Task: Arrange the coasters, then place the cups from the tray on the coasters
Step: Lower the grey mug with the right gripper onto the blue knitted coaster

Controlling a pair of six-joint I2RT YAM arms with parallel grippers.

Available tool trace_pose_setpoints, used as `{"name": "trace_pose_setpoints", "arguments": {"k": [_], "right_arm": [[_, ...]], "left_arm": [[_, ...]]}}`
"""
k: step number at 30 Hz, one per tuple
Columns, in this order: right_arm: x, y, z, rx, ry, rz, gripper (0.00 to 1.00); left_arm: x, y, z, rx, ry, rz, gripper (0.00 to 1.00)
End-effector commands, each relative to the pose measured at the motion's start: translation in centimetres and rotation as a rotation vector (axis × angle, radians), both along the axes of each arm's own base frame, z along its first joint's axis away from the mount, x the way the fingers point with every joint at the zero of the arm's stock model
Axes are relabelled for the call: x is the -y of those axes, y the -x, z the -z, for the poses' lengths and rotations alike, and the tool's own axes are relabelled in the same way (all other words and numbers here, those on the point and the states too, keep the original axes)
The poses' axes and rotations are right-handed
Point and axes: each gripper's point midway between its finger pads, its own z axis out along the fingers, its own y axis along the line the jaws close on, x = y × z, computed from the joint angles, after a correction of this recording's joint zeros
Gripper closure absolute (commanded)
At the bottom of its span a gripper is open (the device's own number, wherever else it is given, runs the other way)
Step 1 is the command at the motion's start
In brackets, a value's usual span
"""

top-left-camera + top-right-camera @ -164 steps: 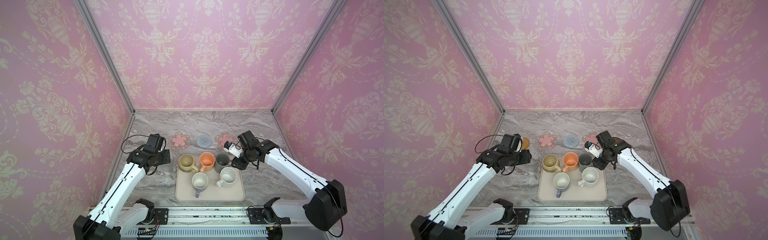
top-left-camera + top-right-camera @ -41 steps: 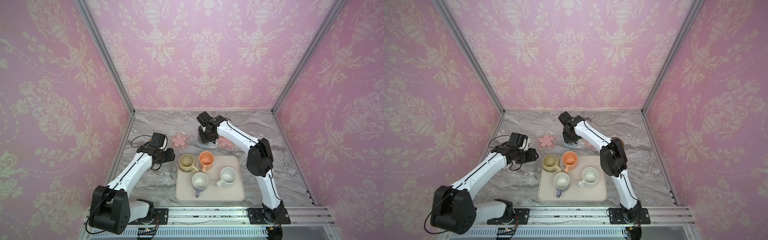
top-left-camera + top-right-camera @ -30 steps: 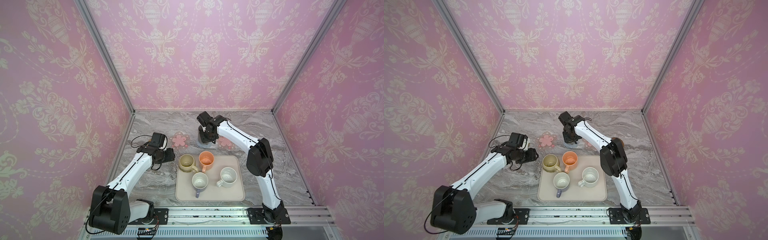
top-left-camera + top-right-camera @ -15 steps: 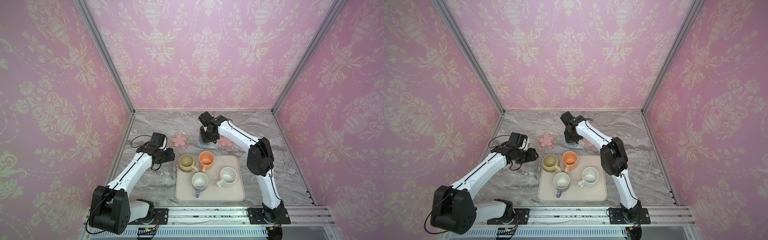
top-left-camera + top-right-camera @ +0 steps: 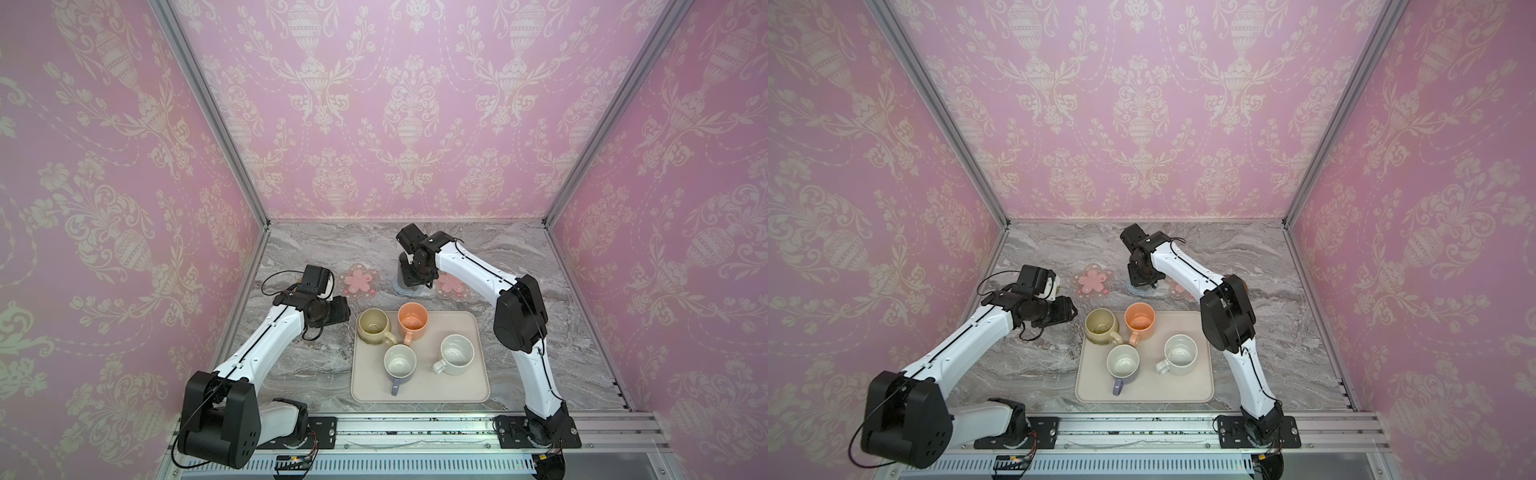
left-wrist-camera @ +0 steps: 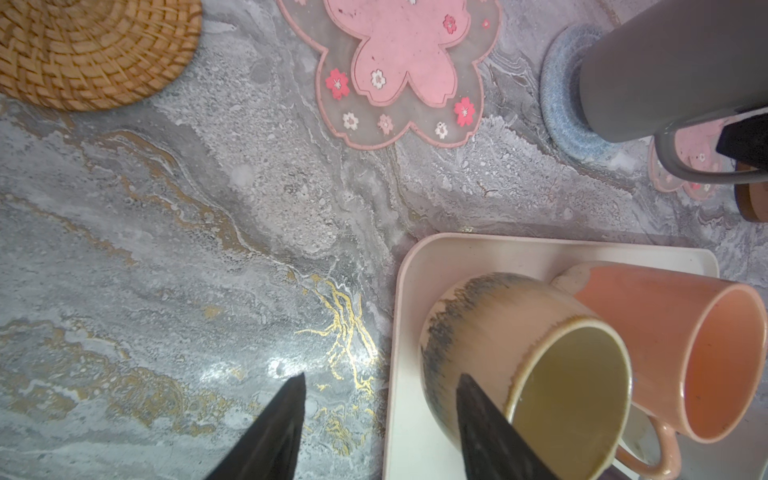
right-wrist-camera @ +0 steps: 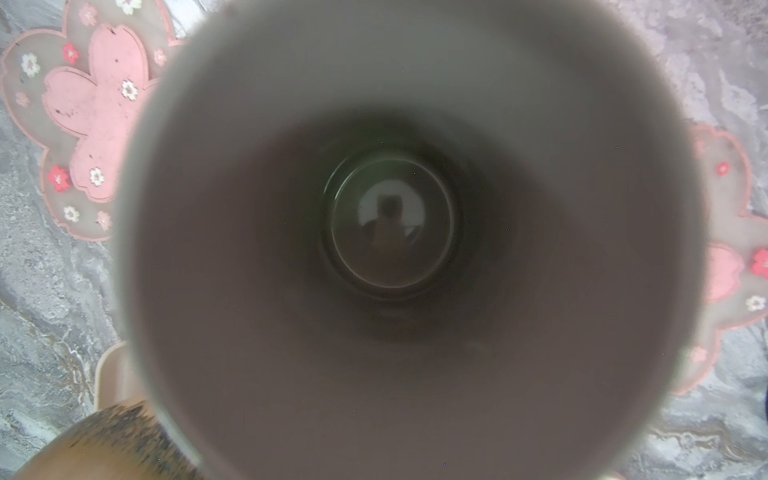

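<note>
The tall dark grey cup (image 5: 405,276) (image 6: 665,70) stands upright with its base on the blue-grey knitted coaster (image 6: 561,108) (image 5: 1136,291). My right gripper (image 5: 415,274) (image 5: 1144,274) is shut on it from above; the right wrist view looks straight down into the cup (image 7: 386,249) and its fingers are hidden there. Clear pink-flower coasters (image 5: 358,279) (image 5: 451,284) lie either side. My left gripper (image 6: 380,378) (image 5: 338,311) hangs open at the tray's (image 5: 419,390) left edge, one finger in front of the beige-yellow cup (image 6: 519,353).
On the tray stand the beige-yellow cup (image 5: 374,328), the peach-orange cup (image 5: 412,318), the lavender cup (image 5: 400,363) and the speckled white cup (image 5: 456,353). A rattan coaster (image 6: 83,45) lies left of the flower coaster; a brown wooden disc's edge (image 6: 752,203) shows beyond the grey cup.
The dark grey cup has gone from the tray to the blue-grey coaster, carried by my right gripper. Over the last second the right wrist shifted only slightly; the left arm stayed still.
</note>
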Motion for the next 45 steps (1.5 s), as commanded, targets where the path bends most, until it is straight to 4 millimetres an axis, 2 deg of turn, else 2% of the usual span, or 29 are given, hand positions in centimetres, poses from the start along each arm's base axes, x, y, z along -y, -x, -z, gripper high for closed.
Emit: {"name": "trace_pose_setpoints", "arguments": {"k": [1,15,25,45], "right_arm": [[-0.7,-0.7,0.1,0.027,-0.018,0.017,1.00],[-1.0,-0.5,0.8,0.019,-0.005,0.012,1.00],[-0.3,-0.6,-0.7,0.066,0.012,0.023,1.00],[-1.1,-1.3,-4.5,0.188,-0.030,0.003,1.00]], "left_arm": [[0.0,0.7,0.5,-0.025,0.009,0.008,0.40],[0.0,0.9,0.5,-0.028,0.011,0.008,0.39],[0.0,1.1,0.2,-0.019,0.016,0.005,0.39],[0.3,0.9,0.0,-0.017,0.037,0.002,0.39]]}}
